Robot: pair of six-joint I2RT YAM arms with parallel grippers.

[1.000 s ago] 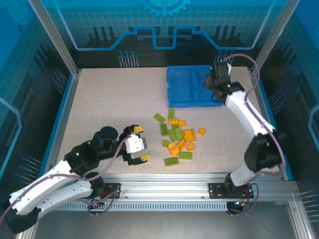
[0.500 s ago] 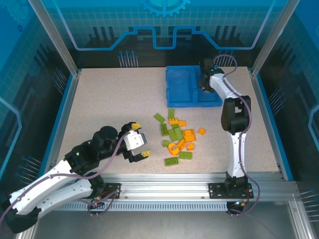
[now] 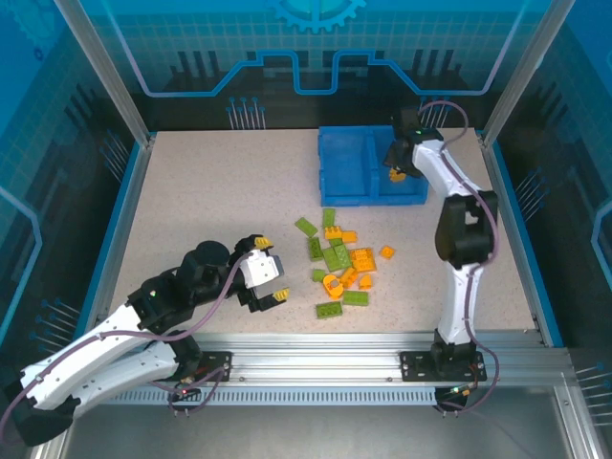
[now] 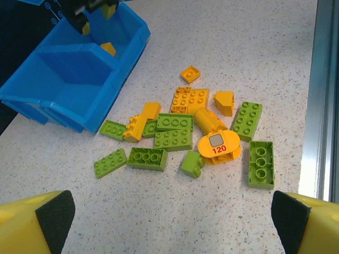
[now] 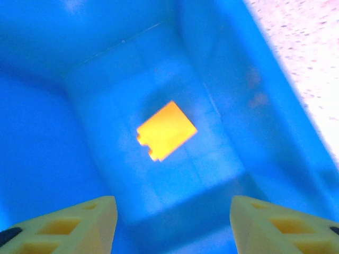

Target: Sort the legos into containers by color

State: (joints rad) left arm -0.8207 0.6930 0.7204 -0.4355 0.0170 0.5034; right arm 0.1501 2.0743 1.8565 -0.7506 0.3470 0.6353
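Note:
Lime green and orange legos [image 3: 339,263] lie in a loose pile mid-table, seen close in the left wrist view [image 4: 180,132]. The curved orange piece [image 4: 218,148] is marked 120. The blue bin [image 3: 346,167] stands at the back. One orange brick [image 5: 166,130] lies on the floor of its right compartment, also visible as an orange brick [image 4: 108,48]. My right gripper [image 3: 397,167] hangs open over that compartment, its jaws [image 5: 172,222] wide apart and holding nothing. My left gripper [image 3: 274,273] is open just left of the pile, with bare table between its fingers [image 4: 172,222].
A metal rail [image 3: 382,349] runs along the table's near edge. Blue side walls [image 3: 115,239] border the table. The bin's centre wall [image 4: 79,53] separates the two compartments. Bare speckled tabletop [image 3: 210,191] stretches left of the bin and pile.
The right arm turned and came down over the bin, its gripper staying above the right compartment. The left gripper stayed about where it was.

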